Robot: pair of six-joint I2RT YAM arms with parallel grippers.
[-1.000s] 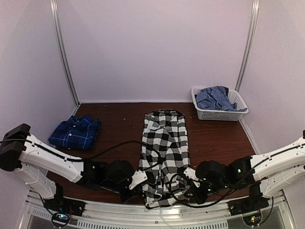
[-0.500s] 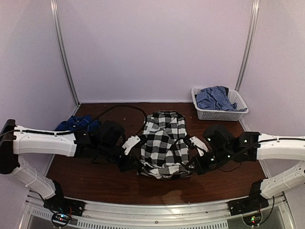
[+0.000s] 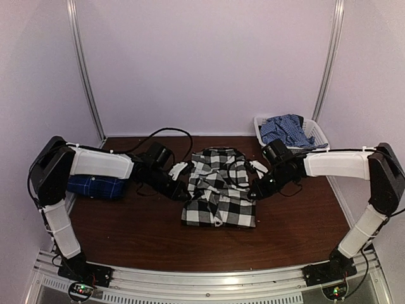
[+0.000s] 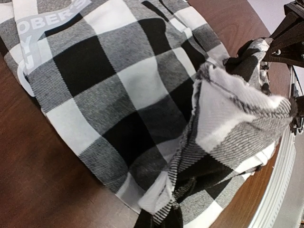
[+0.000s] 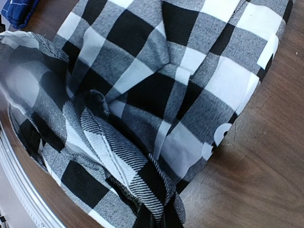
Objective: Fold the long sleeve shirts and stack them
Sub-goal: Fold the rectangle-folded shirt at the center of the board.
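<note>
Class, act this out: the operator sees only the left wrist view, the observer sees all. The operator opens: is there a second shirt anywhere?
Observer: Yes, a blue shirt lies far left, apart from the check shirt.
Operator: Anything else out there?
Observer: A white basket holding blue cloth, far right.
Operator: Which way does the check shirt lie?
Observer: Its collar is at the far end.

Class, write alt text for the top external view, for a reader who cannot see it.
The left tool and right tool grip the sides of a half-folded black-and-white checked shirt at centre. A folded blue plaid shirt lies left; a white basket of blue cloth stands far right.
</note>
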